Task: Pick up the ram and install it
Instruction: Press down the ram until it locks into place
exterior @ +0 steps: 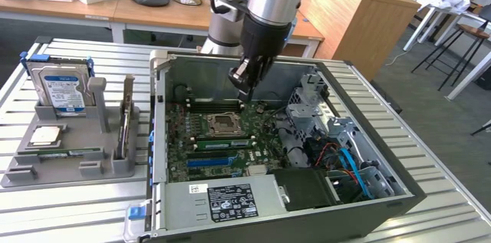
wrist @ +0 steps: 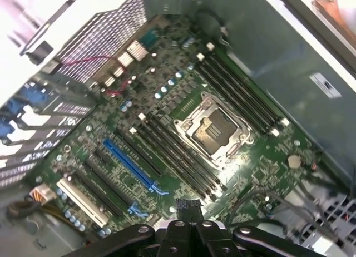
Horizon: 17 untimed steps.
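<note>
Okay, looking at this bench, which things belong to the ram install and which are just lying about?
For the job:
ram stick, flat in the grey tray
memory slots on the motherboard
gripper, jaws shut, over those slots

Lying about:
hard drive
upright card
loose chip in the tray

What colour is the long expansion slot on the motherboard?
Blue; the expansion slot shows best in the wrist view, among black slots.

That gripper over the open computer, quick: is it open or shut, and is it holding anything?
Gripper: shut, fingers together above the motherboard; nothing visibly held.
</note>
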Available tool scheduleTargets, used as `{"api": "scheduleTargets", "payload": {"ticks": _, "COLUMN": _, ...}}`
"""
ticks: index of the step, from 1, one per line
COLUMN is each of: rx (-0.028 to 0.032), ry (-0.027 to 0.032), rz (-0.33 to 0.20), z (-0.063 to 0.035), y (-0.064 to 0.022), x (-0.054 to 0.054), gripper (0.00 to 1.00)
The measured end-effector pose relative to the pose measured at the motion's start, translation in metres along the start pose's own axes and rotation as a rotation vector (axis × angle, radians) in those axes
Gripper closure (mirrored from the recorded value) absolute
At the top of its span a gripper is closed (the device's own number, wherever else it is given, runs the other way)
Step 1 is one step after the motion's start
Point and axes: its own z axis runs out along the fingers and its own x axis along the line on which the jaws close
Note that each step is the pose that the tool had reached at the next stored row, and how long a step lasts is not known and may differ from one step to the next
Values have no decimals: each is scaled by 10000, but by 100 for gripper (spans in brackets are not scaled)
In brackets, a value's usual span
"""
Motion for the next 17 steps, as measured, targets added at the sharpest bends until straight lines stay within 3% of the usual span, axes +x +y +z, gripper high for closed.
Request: {"api": "scheduleTargets", "payload": {"ticks": 17, "rx": 101, "ry": -65, "rz": 3092, "z": 13, "y": 0, "x": 0, "gripper": 90}}
